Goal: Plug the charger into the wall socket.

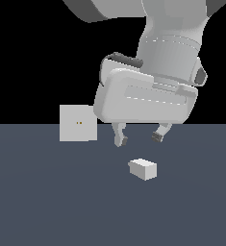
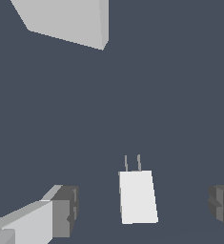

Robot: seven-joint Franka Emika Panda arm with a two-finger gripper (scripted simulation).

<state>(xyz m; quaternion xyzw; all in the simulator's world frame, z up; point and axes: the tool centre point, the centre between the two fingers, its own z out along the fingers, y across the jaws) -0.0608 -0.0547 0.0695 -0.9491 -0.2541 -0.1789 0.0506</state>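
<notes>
The small plain white rectangular charger block (image 1: 143, 169) lies flat on the dark grey bench (image 1: 47, 202), two thin prongs showing in the wrist view. The gripper (image 1: 138, 139) hangs above it, fingers apart and empty. The flat upright white square wall socket plate (image 1: 78, 123) stands well apart.

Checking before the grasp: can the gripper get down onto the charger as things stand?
Probably yes. The gripper hangs open above the charger, which lies alone on the floor, narrower than the finger gap, with the wall socket well aside.

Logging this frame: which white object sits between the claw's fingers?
The small white rectangular block with two prongs, lying flat; the flat white square plate stands apart.
</notes>
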